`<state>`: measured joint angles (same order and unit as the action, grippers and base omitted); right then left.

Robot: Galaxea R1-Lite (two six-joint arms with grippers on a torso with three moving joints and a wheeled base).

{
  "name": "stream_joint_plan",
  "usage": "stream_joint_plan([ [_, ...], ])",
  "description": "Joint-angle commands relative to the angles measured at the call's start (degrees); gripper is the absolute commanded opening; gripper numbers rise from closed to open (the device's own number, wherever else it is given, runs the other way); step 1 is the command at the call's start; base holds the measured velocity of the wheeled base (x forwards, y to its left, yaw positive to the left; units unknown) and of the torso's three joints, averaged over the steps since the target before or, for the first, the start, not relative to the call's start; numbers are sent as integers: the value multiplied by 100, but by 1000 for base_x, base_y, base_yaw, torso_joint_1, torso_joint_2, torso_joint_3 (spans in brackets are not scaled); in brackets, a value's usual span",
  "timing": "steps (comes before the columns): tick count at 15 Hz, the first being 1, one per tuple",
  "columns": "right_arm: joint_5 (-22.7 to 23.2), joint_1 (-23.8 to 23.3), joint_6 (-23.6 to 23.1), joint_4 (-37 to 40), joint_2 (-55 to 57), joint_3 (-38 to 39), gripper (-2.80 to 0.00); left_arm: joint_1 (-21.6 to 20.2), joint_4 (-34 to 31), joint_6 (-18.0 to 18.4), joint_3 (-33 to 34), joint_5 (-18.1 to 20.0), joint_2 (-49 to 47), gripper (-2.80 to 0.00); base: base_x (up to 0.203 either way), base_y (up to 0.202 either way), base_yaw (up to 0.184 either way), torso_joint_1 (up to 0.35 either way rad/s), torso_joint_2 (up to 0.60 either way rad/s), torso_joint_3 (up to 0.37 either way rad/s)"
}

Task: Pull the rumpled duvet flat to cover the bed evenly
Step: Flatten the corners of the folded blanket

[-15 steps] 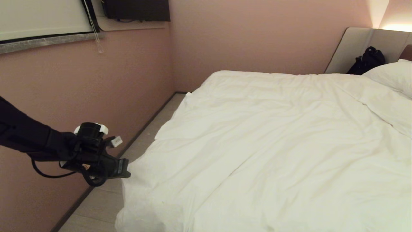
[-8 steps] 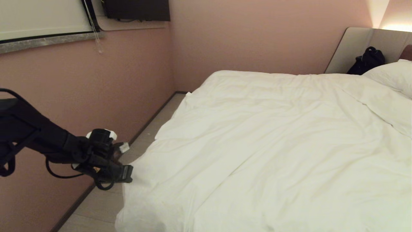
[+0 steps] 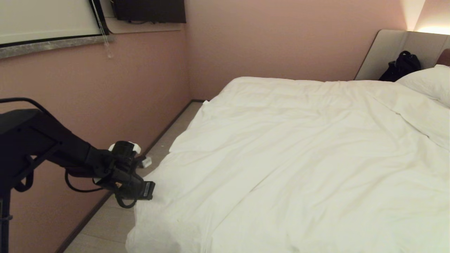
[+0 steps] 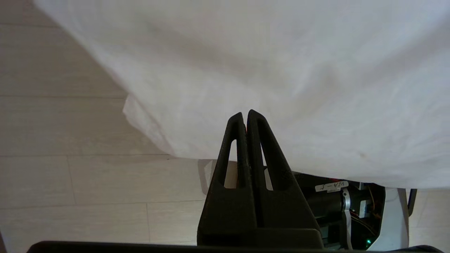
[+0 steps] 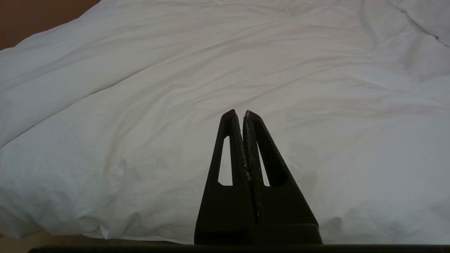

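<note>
The white duvet (image 3: 299,158) lies spread and wrinkled over the bed, whose beige headboard (image 3: 393,49) shows at the far right. My left gripper (image 3: 149,190) is low at the duvet's near left edge, beside the corner that hangs toward the floor. In the left wrist view this gripper (image 4: 245,114) is shut, its tips a little above the duvet (image 4: 281,70), with no cloth visible between them. My right gripper (image 5: 240,113) is outside the head view. It is shut and empty, well above the duvet (image 5: 175,105).
A pink wall (image 3: 105,98) runs close along the bed's left side, leaving a narrow strip of pale floor (image 3: 116,218). A white pillow (image 3: 429,82) and a black bag (image 3: 402,65) sit at the headboard end. Part of my base (image 4: 344,211) shows under the duvet's hem.
My left arm has moved slightly down, keeping the shut gripper at the duvet's edge. The duvet has barely moved. The right arm is still.
</note>
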<state>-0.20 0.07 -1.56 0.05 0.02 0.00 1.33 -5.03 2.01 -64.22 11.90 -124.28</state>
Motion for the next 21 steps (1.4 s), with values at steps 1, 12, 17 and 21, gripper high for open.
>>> stream_joint_plan([
  [1, 3, 1, -2, 4, -2, 0, -280, 141, -6, -7, -14, 1, 11, -280, 0, 0, 0, 0, 0, 0],
  [12, 3, 1, -2, 4, 6, 0, -280, 570, 2, -400, -231, -156, -158, 0, 0, 0, 0, 0, 0, 0],
  [17, 3, 1, -2, 4, 4, 0, -280, 944, -15, -546, -228, -153, -207, 0, 0, 0, 0, 0, 0, 0],
  [21, 3, 1, -2, 4, 3, 0, -280, 1126, -11, -669, -355, -161, -276, 0, 0, 0, 0, 0, 0, 0],
])
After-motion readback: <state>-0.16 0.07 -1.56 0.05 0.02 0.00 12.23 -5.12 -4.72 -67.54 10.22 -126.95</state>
